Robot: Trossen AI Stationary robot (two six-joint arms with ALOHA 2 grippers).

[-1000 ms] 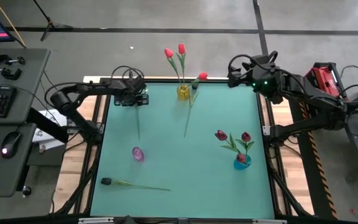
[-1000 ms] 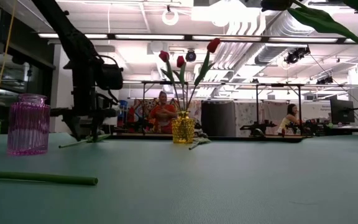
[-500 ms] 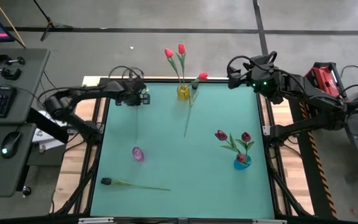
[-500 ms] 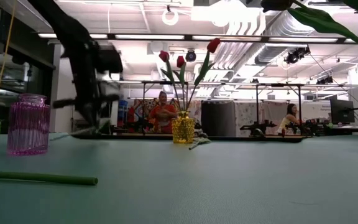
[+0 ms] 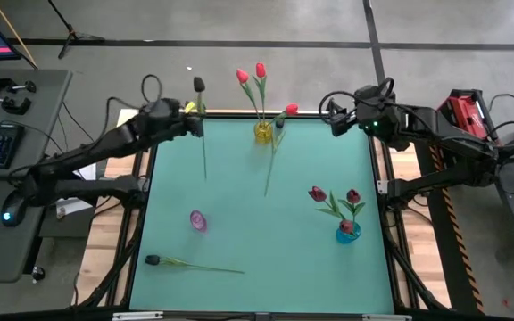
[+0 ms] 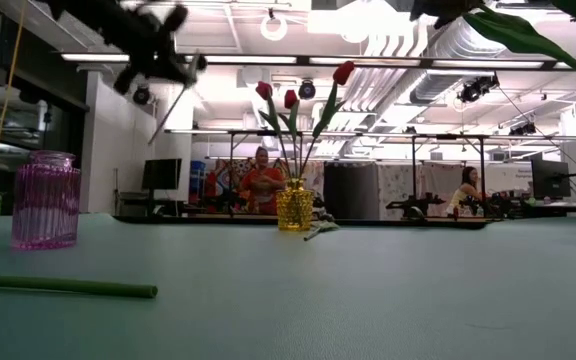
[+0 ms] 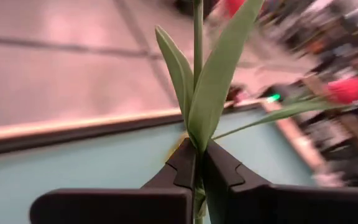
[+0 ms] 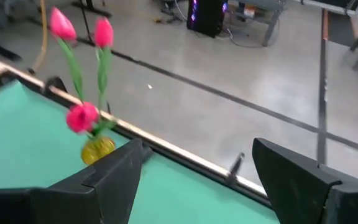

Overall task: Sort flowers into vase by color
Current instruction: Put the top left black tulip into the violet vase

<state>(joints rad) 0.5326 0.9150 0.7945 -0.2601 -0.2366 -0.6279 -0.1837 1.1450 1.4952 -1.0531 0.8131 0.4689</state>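
The left gripper [image 5: 194,120] has risen from the mat at the table's far-left edge and now holds a dark-headed tulip [image 5: 199,85] off the surface, its fingers [image 7: 188,168] clamped tight on the green stem; a second ago that flower lay flat on the table [image 5: 239,223] under the lowered gripper. In the low view the gripper [image 6: 183,68] has gone from table level to high at the upper left, the stem slanting down from it. The right gripper [image 5: 335,120] waits at the far-right corner, its fingers [image 8: 114,174] spread wide and holding nothing, much as before.

The yellow vase [image 5: 263,132] at the far edge holds bright red tulips [image 5: 260,69]; the blue vase [image 5: 347,232] on the near right holds dark crimson tulips [image 5: 318,193]; the pink vase [image 5: 198,220] on the near left stands empty. Another dark tulip [image 5: 153,260] lies along the near-left part of the mat, and a loose stem [image 5: 270,165] lies near the yellow vase.

No writing can be read. The left wrist view is blurred beyond the fingers, and the held flower's head is cut off there.
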